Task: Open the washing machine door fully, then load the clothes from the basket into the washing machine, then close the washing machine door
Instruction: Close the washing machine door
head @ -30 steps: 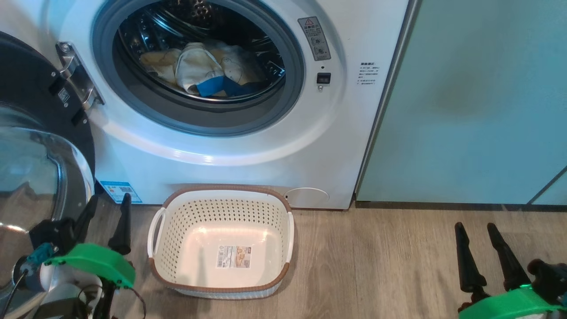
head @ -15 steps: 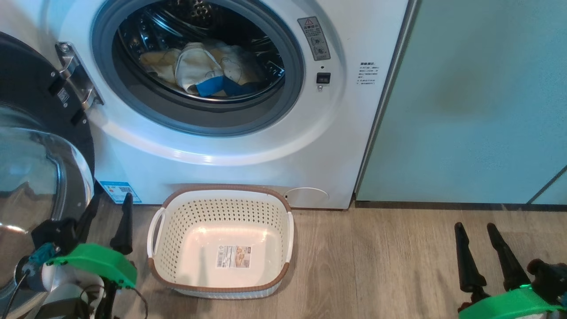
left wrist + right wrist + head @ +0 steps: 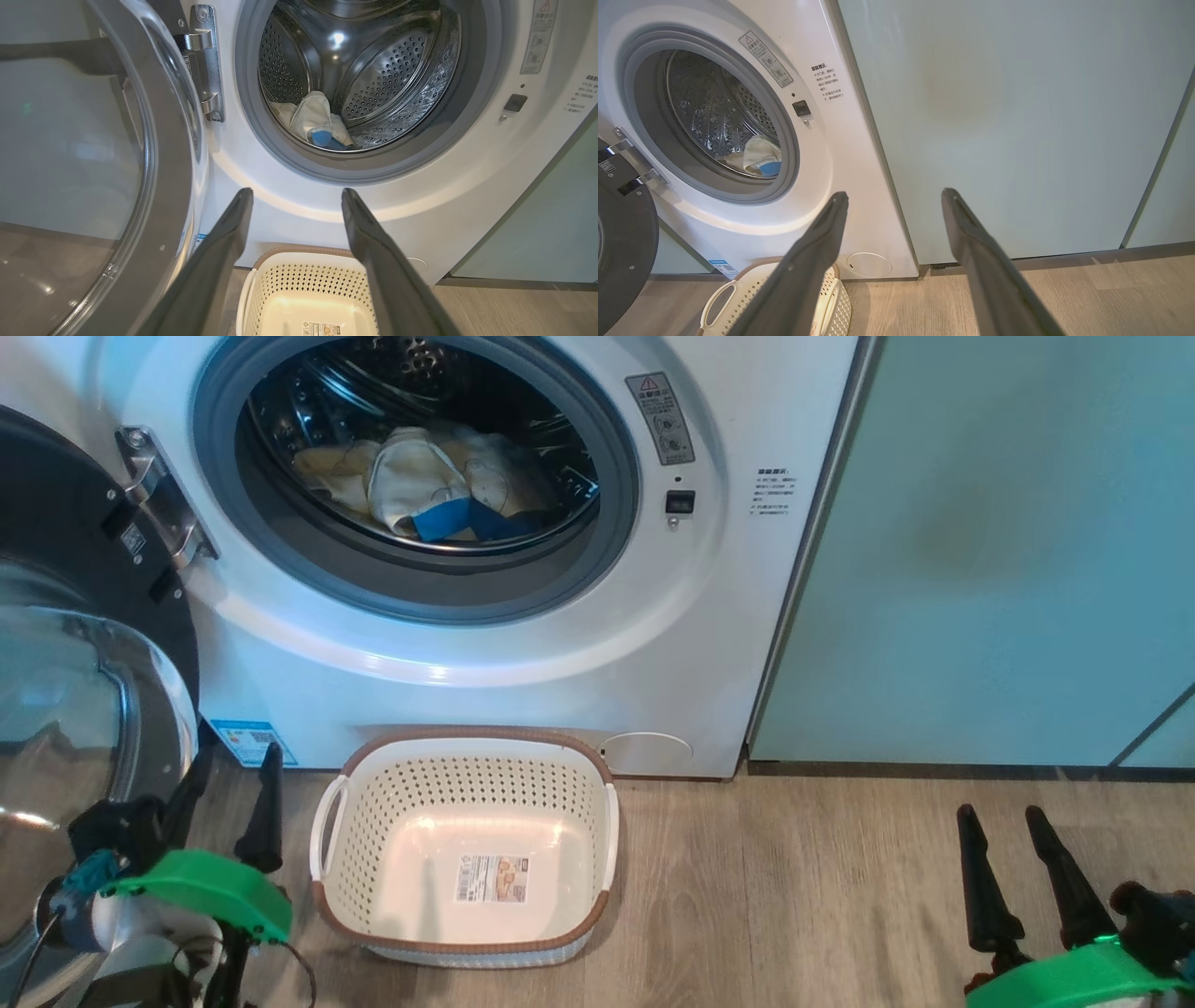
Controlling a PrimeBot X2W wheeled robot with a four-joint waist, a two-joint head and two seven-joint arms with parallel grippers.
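Observation:
The white washing machine (image 3: 523, 644) has its round black-rimmed door (image 3: 84, 709) swung wide open to the left. Pale yellow clothes with a blue piece (image 3: 439, 490) lie inside the steel drum, also seen as clothes (image 3: 317, 123) and clothes (image 3: 759, 161). The cream basket (image 3: 467, 747) stands on the floor before the washer, holding nothing but its label. My left gripper (image 3: 233, 770) is open at the lower left, between door and basket. My right gripper (image 3: 997, 817) is open at the lower right, over bare floor. Both hold nothing; the left gripper (image 3: 295, 193) and right gripper (image 3: 894, 196) show spread jaws.
Flat pale-green cabinet doors (image 3: 990, 551) stand right of the washer. Wood-look floor (image 3: 794, 896) stretches between the basket and my right gripper. The door hinge (image 3: 154, 495) sits at the drum opening's left edge.
My left gripper has stayed where it was. Everything else stays as it was.

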